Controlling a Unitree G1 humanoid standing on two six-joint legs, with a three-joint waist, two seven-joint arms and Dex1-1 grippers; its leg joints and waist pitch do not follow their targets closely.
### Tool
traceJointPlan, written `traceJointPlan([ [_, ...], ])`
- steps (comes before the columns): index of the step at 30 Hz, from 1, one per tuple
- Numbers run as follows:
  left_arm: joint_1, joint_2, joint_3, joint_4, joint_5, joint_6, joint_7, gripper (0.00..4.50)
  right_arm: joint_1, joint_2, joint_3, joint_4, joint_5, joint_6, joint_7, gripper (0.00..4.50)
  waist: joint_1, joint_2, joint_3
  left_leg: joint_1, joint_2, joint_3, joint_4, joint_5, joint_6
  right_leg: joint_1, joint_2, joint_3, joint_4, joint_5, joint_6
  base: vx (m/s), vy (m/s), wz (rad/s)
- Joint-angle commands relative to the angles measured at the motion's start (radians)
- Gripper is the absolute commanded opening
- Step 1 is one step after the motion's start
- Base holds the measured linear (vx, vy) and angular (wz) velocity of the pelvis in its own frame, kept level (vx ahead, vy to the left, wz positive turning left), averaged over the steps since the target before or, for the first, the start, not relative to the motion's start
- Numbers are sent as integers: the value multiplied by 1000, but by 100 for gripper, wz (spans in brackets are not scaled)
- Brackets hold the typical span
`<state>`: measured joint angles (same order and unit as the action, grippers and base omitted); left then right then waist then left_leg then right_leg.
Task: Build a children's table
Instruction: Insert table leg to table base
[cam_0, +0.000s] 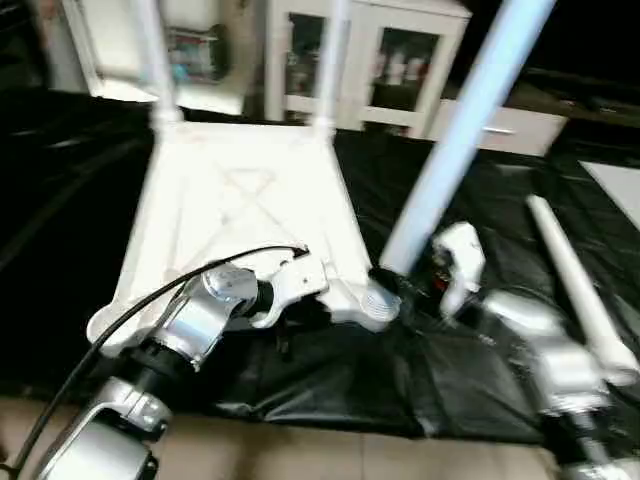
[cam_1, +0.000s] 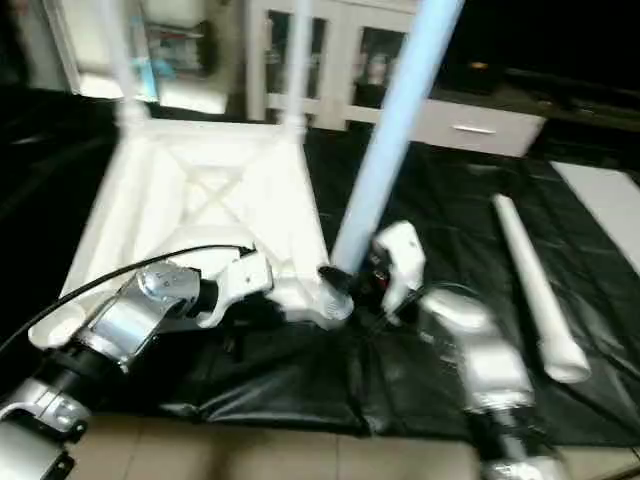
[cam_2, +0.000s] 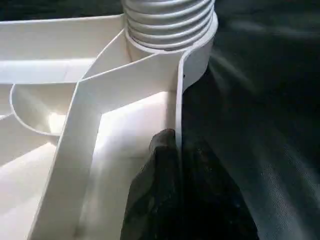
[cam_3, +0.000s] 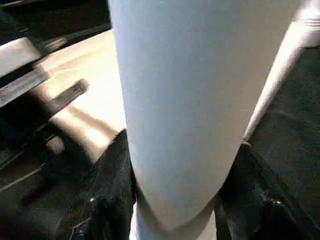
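Left gripper with jaws pinched tight, right gripper with jaws clamped, both forearms forward.

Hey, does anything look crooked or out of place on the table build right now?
Yes. The leg held by the right hand leans clearly sideways at its corner socket, while the two far legs stand upright. Another leg lies loose on the black sheet. The left hand pinches the tabletop rim.
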<state>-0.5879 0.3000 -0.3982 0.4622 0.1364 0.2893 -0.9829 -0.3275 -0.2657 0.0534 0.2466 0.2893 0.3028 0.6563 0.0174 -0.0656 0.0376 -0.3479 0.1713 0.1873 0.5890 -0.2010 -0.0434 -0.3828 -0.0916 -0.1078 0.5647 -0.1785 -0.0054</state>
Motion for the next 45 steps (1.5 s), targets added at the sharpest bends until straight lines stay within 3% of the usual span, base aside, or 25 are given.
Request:
traceJointPlan([
  [1,-25,-30,27,-11,-9,48,49,0,29,-2,-13,175,-87,44,-152,184,-18,28,-19,17,78,-80,-107,-662,-92,10,-87,24,-116,-697,-32,0,0,0],
  [2,-48,-56,39,-1,0,81,99,0,-3,21,-30,229,-109,32,-246,184,-28,31,-20,10,79,-86,-113,-684,-98,19,-85,18,-111,-654,-37,-29,57,-23],
  [3,-81,-98,62,19,0,130,165,0,-47,49,-53,295,-129,12,-363,184,-40,38,-15,-9,84,-99,-131,-732,-113,37,-81,7,-100,-595,-43,-29,57,-23],
  [6,-173,-211,125,105,5,214,369,0,-157,119,-103,434,-144,-33,-596,184,-59,44,-13,5,86,-91,-144,-824,-130,34,-72,-1,-80,-500,-83,-43,10,-2],
  [7,-200,-245,145,139,6,223,440,0,-188,139,-104,469,-149,-50,-641,184,-61,43,-12,-3,85,-86,-152,-839,-129,45,-67,-7,-70,-487,-81,-52,3,-2],
  [8,-223,-273,163,171,5,218,505,0,-217,157,-102,498,-150,-62,-667,184,-62,39,-10,-3,85,-75,-158,-832,-119,43,-65,1,-60,-470,-88,0,0,0],
  [9,-223,-273,163,171,5,218,505,0,-217,157,-102,498,-150,-62,-667,184,-66,32,-9,2,79,-71,-148,-812,-110,33,-70,8,-72,-495,-87,0,0,0],
  [10,-223,-273,163,171,5,218,505,0,-217,157,-102,498,-150,-62,-667,184,-64,15,-14,27,52,-67,-98,-701,-81,5,-102,10,-131,-647,-62,0,0,0],
  [11,-245,-300,182,203,3,204,572,0,-251,178,-96,533,-159,-78,-695,184,-52,8,-13,23,30,-57,-54,-502,-29,4,-135,4,-171,-809,-21,41,-51,-10],
  [12,-254,-309,187,213,4,197,596,0,-273,190,-92,554,-166,-85,-715,184,-45,11,-15,14,29,-55,-46,-420,-14,14,-144,4,-177,-836,-9,41,-51,-10],
  [13,-259,-316,192,214,4,198,613,0,-292,199,-89,575,-172,-93,-732,184,-38,12,-17,-12,39,-61,-59,-340,-6,35,-136,-4,-165,-801,5,38,-28,-22],
  [14,-261,-319,194,214,4,200,620,0,-300,203,-88,583,-175,-97,-739,184,-38,23,-21,-24,62,-74,-81,-348,-19,45,-117,-7,-139,-669,-10,46,-4,-21],
  [15,-259,-318,195,206,8,206,627,0,-313,207,-87,597,-178,-101,-746,184,-36,30,-23,-23,74,-81,-89,-373,-26,45,-109,-8,-127,-594,-25,46,-4,-21],
  [16,-259,-318,195,204,9,207,628,0,-316,208,-87,600,-178,-102,-747,184,-38,29,-25,-20,81,-84,-97,-403,-37,41,-104,0,-110,-468,-63,52,8,-10],
  [17,-263,-314,204,210,13,221,642,0,-345,213,-87,649,-182,-131,-767,184,-35,23,-27,-16,77,-76,-96,-391,-41,34,-106,10,-102,-389,-109,0,0,0],
  [20,-269,-311,209,223,13,225,653,0,-360,215,-88,679,-185,-149,-779,184,-25,16,-33,-21,72,-60,-88,-284,-17,33,-110,27,-81,-301,-170,17,2,-2],
  [24,-287,-305,217,262,4,216,679,0,-387,222,-93,734,-184,-192,-763,184,-18,16,-44,-13,67,-38,-76,-183,28,26,-97,38,-60,-182,-222,61,-10,1],
  [28,-289,-303,214,272,3,214,678,0,-392,226,-104,730,-166,-201,-720,184,-4,13,-49,-18,66,-31,-67,-83,87,35,-93,42,-41,-80,-256,14,-7,0],
  [29,-289,-303,214,275,3,213,678,0,-394,226,-104,730,-159,-208,-701,184,-1,17,-48,-16,67,-29,-67,-84,90,35,-91,43,-42,-90,-260,0,0,0],
  [30,-290,-303,214,278,3,212,679,0,-398,226,-104,739,-153,-219,-688,219,-2,15,-47,-16,66,-28,-67,-96,89,33,-89,43,-45,-104,-257,0,0,0],
  [33,-294,-300,212,293,1,206,679,0,-405,225,-99,741,-151,-236,-678,258,-2,17,-45,-11,67,-28,-69,-155,61,30,-86,44,-55,-184,-243,0,0,0],
  [35,-296,-297,209,299,-1,203,678,0,-403,225,-98,730,-152,-240,-665,264,-2,20,-46,-10,68,-29,-70,-161,49,29,-83,46,-55,-190,-241,0,0,0],
  [37,-296,-294,206,300,0,202,673,0,-399,224,-95,710,-156,-238,-647,274,-2,14,-54,-15,66,-30,-65,-104,59,36,-81,49,-36,-95,-262,0,0,0],
  [39,-298,-292,204,304,0,199,670,0,-392,220,-92,687,-158,-232,-631,301,-2,19,-48,-13,64,-25,-65,-120,79,30,-80,50,-44,-117,-268,0,0,0],
  [45,-302,-283,199,321,0,186,660,0,-348,203,-73,558,-152,-196,-570,348,3,16,-48,-15,62,-25,-63,-137,77,33,-79,49,-52,-182,-245,0,0,0],
])
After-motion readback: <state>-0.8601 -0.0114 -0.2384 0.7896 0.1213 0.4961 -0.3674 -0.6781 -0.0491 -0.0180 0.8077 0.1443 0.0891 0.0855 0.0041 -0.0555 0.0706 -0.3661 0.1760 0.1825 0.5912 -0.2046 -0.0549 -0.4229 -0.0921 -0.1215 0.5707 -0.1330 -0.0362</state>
